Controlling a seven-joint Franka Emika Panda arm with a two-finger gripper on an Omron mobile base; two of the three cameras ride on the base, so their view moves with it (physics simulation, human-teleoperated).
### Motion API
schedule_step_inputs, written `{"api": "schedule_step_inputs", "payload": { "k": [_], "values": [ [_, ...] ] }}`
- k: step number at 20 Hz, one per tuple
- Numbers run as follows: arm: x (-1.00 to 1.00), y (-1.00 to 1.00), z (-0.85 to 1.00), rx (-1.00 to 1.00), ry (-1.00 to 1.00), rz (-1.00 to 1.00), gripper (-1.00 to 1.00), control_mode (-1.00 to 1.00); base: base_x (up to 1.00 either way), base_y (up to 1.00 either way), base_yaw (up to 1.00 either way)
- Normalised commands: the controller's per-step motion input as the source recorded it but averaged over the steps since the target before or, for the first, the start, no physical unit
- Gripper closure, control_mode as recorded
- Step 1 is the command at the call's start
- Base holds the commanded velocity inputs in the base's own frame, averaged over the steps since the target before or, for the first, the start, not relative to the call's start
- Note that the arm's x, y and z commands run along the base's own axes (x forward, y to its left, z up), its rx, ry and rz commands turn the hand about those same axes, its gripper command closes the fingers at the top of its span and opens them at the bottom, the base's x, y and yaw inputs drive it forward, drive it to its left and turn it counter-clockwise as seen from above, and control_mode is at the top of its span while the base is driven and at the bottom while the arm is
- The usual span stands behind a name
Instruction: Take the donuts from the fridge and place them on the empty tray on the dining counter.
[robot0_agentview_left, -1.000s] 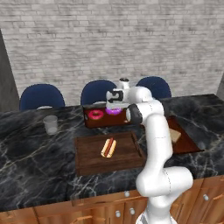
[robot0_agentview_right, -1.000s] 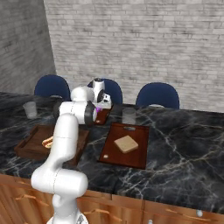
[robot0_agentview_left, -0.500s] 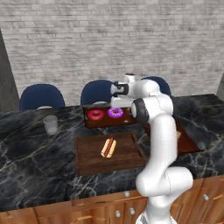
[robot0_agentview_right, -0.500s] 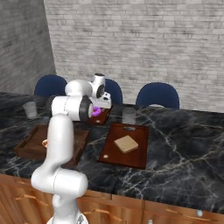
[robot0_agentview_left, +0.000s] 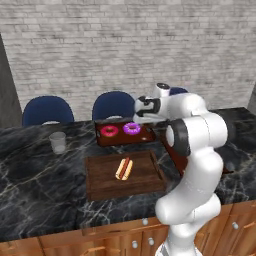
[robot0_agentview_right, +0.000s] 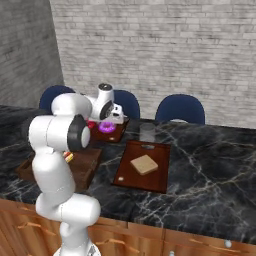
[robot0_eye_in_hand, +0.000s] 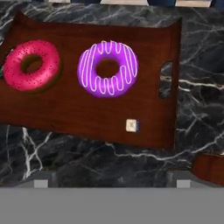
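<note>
Both donuts lie side by side on the small reddish-brown tray (robot0_eye_in_hand: 144, 118) (robot0_agentview_left: 145, 136) on the black marble dining counter (robot0_agentview_left: 45, 175). The red-pink donut (robot0_eye_in_hand: 31, 65) (robot0_agentview_left: 109, 131) is on the left and the purple donut (robot0_eye_in_hand: 108, 68) (robot0_agentview_left: 132, 128) (robot0_agentview_right: 106, 126) on the right. My gripper (robot0_eye_in_hand: 109, 183) (robot0_agentview_left: 140, 114) (robot0_agentview_right: 114, 119) hovers just above the tray's right part, open, with nothing between its fingertips (robot0_eye_in_hand: 41, 183). The fridge is out of view.
A larger wooden tray (robot0_agentview_left: 100, 185) with a hot dog (robot0_agentview_left: 124, 168) lies in front of the small tray. Another tray (robot0_agentview_right: 127, 177) with a tan square (robot0_agentview_right: 144, 164) is to the right. A glass (robot0_agentview_left: 58, 142) stands at the left. Blue chairs (robot0_agentview_left: 47, 110) line the far side.
The gripper has opened and let go of the purple donut, which now rests on the tray. The hand has lifted and drawn back a little to the right.
</note>
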Motion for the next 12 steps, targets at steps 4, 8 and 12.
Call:
{"api": "schedule_step_inputs", "payload": {
  "k": [4, 8, 12],
  "values": [
    [-1.0, -0.61, 1.0, 0.23, 0.0, 0.0, -1.0, -1.0, 0.0, 0.0, 0.0],
    [-1.0, -0.73, 1.0, 0.35, 0.01, 0.0, -1.0, -1.0, 0.0, 0.0, 0.0],
    [-1.0, -0.31, 1.0, 0.18, -0.01, 0.0, -1.0, -1.0, 0.0, 0.0, 0.0]
  ]
}}
